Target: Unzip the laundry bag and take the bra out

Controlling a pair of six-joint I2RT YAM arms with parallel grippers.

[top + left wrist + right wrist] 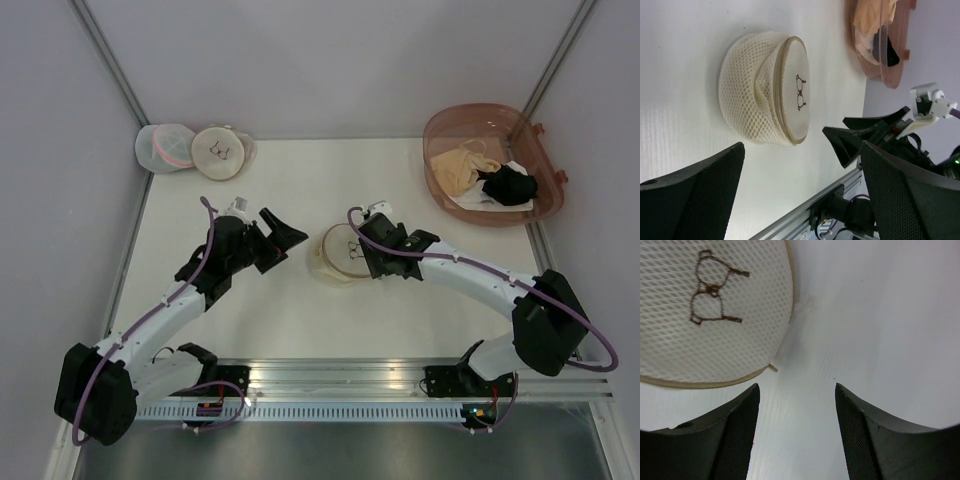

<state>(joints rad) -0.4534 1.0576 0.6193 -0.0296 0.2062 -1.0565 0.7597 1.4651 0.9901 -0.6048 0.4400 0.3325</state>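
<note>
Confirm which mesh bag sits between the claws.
The centre bag; the other cream bag and the pink-trimmed bag lie together in the far-left corner.

The laundry bag [340,258] lay near the middle of the white table [250,300]. It was a round, cream-beige mesh bag with a puffed, domed body and one flat circular face edged in tan trim. That face was tilted up and carried a small dark bra drawing [800,92]. The mesh side showed a soft fold below the trim. A small pale tab [772,368] projected from the rim. Whether the zipper was open could not be determined.
</note>
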